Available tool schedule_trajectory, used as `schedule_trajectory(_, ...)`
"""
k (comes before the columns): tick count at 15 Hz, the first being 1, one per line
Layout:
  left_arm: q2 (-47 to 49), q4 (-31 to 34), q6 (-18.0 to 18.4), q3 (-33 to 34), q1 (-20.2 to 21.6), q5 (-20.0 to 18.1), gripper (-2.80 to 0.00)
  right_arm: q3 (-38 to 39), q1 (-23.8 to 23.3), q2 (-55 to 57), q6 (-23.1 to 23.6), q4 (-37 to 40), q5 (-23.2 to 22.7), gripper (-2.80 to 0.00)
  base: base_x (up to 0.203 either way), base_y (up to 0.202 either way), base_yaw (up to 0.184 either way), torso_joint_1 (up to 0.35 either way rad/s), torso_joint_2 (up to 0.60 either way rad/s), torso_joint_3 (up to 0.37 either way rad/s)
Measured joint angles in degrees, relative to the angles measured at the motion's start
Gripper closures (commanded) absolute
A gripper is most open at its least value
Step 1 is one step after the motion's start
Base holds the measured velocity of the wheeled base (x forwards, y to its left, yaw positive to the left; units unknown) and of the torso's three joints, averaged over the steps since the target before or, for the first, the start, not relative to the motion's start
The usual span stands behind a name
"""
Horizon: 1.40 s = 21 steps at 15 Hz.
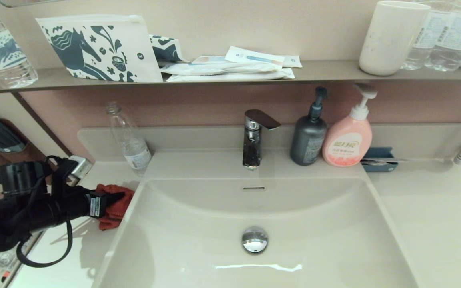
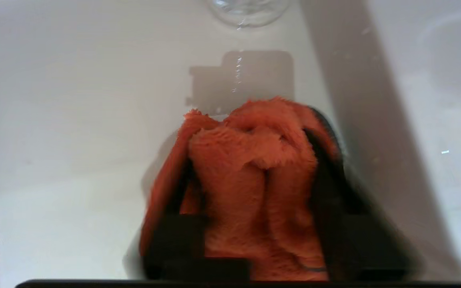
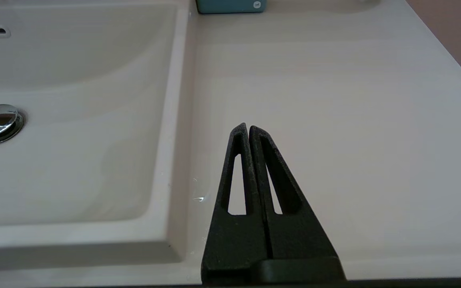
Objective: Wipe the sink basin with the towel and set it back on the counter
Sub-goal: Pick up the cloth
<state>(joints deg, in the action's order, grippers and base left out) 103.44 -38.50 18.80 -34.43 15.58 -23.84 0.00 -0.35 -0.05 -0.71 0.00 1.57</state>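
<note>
A: The towel (image 2: 250, 180) is bunched between the fingers of the left end effector (image 1: 112, 202). It sits at the surface (image 1: 90, 236) just left of the sink basin (image 1: 314, 240), beside the rim.

B: Lifted or resting?

A: I cannot tell; the head view shows it low over the surface, touching or nearly so. Whether this is pick-up or put-back, I cannot tell either.

B: How should the step go?

A: If wiping is next, I would make the grip firm, lift enough to clear the rim, then press the fluffy side flat on the basin wall. At put-back, part the fingers only once the cloth lies fully on the surface, clear of the plastic bottle (image 1: 128, 140) just behind.

B: And the right end effector (image 3: 248, 130)?

A: Parked over the surface right of the basin, its 2 fingers pressed together, holding nothing. It is absent from the head view.

B: What else differs between views?

A: The left wrist view shows the cloth's folds between the fingers, where the head view shows only a red lump. Only the head view shows the faucet (image 1: 254, 136) and soap bottles (image 1: 346, 136).
</note>
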Motion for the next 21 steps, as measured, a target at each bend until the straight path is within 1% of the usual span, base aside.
schedule_trajectory(4,-2.67,0.05,-1.97,0.67,-0.37,0.34,0.0,0.0,0.0,0.0,0.0,0.0,-0.01,0.0,0.0,0.0,0.0,0.0,0.0,0.0)
schedule_trajectory(7,-9.59,1.1,-4.74,2.19,0.33,0.83,0.0,0.0,0.0,0.0,0.0,0.0,-0.01,0.0,0.0,0.0,0.0,0.0,0.0,0.0)
schedule_trajectory(8,-12.89,2.74,-5.44,2.58,0.54,1.04,0.0,0.0,0.0,0.0,0.0,0.0,0.0,0.0,0.0,0.0,0.0,0.0,0.0,0.0)
schedule_trajectory(10,-19.98,8.65,-6.17,2.48,1.02,1.22,0.0,0.0,0.0,0.0,0.0,0.0,0.0,0.0,0.0,0.0,0.0,0.0,0.0,0.0)
schedule_trajectory(12,-27.64,16.32,-7.06,1.65,1.32,1.25,0.0,0.0,0.0,0.0,0.02,0.0,0.0,0.0,0.0,0.0,0.0,0.0,0.0,0.0)
schedule_trajectory(14,-34.56,23.12,-9.83,1.05,1.48,1.7,0.0,0.0,0.0,0.0,0.0,0.0,0.0,0.0,0.0,0.0,0.0,0.0,0.0,0.0)
schedule_trajectory(15,-37.58,25.71,-11.12,0.9,1.52,2.54,0.0,0.0,0.0,0.0,0.02,0.0,0.0,0.0,0.0,0.0,0.0,0.0,0.0,0.0)
schedule_trajectory(17,-42.28,28.35,-11.95,1.34,1.54,4.32,0.0,0.0,0.0,0.0,0.02,0.0,0.0,0.0,0.0,0.0,0.0,0.0,0.0,0.0)
schedule_trajectory(19,-45.42,31.28,-12.06,1.41,1.59,4.63,0.0,0.0,0.0,0.0,0.0,0.0,-0.01,0.0,0.0,0.0,0.0,0.0,0.0,0.0)
schedule_trajectory(21,-47.99,35.56,-12.1,-0.3,1.32,4.53,0.0,0.0,0.0,0.0,0.0,0.0,0.0,0.0,0.0,0.0,0.0,0.0,0.0,0.0)
